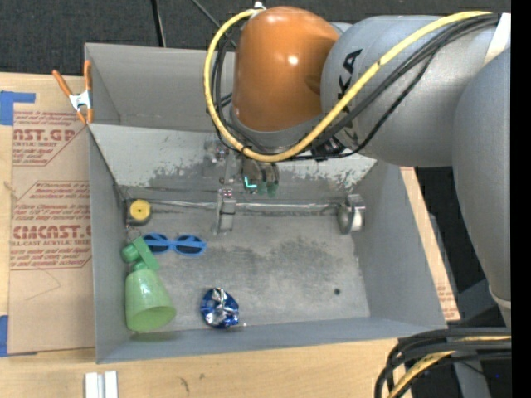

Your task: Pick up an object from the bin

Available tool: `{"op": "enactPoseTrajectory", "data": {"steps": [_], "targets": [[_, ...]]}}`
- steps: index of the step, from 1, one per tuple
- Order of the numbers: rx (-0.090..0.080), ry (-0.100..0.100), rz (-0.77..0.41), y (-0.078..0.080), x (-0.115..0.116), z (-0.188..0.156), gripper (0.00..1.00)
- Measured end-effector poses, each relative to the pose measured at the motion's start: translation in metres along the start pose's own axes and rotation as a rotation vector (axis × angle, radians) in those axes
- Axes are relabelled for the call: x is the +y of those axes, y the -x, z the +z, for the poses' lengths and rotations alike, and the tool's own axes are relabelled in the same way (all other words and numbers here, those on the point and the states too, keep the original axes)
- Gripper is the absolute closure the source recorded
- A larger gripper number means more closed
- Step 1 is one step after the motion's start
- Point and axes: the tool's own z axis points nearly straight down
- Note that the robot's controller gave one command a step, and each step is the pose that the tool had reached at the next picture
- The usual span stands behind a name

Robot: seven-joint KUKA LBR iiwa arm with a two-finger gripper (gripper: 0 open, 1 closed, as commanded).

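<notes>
My gripper [225, 216] hangs under the orange cover at the back middle of the bin, its tip down at a long thin metal ladle [290, 209]. The ladle lies across the bin from left to right, with its round bowl at the right end. A blue pair of toy glasses [174, 245] lies to the front left of the gripper. A small yellow wheel [138, 211] sits near the ladle's left end.
A green plastic bottle [146, 295] lies on its side in the front left corner. A crumpled blue and silver wrapper [219, 308] rests by the front wall. The arm and its cables cover the back right of the bin.
</notes>
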Motion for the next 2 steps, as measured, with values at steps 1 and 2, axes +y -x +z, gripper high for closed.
{"op": "enactPoseTrajectory", "data": {"steps": [1, 2], "targets": [[0.001, -0.002, -0.073, -0.0221, 0.0023, 0.144, 0.0], [-0.007, 0.001, -0.072, -0.0196, 0.0029, 0.1391, 1.0]]}}
